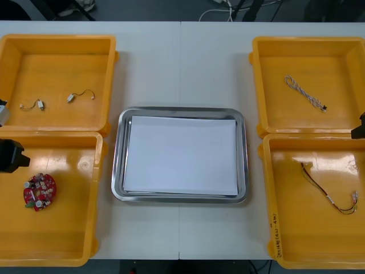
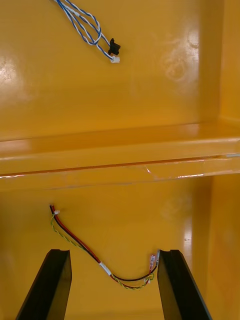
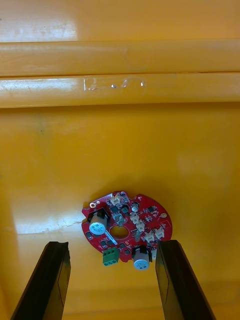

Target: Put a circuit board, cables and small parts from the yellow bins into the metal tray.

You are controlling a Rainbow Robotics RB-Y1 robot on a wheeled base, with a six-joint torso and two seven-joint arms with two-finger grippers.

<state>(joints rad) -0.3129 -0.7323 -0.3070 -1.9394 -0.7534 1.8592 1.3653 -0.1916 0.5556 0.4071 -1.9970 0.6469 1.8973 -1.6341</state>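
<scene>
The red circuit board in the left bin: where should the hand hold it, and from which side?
Probably by the outer rim of the red circuit board, at two opposite edges, the left hand coming straight down. It lies flat on the floor of the yellow bin, and raised parts crowd its top face.

Tray (image 1: pixel 182 112): middle of the counter (image 1: pixel 179 63).
Board (image 1: pixel 40 191): in left near bin (image 1: pixel 63 228).
Parts (image 1: pixel 72 97): in left far bin (image 1: pixel 57 63).
Twisted cable (image 1: pixel 303 91): in right far bin (image 1: pixel 342 63).
Other cable (image 2: pixel 76 238): in right near bin (image 1: pixel 308 228).
</scene>
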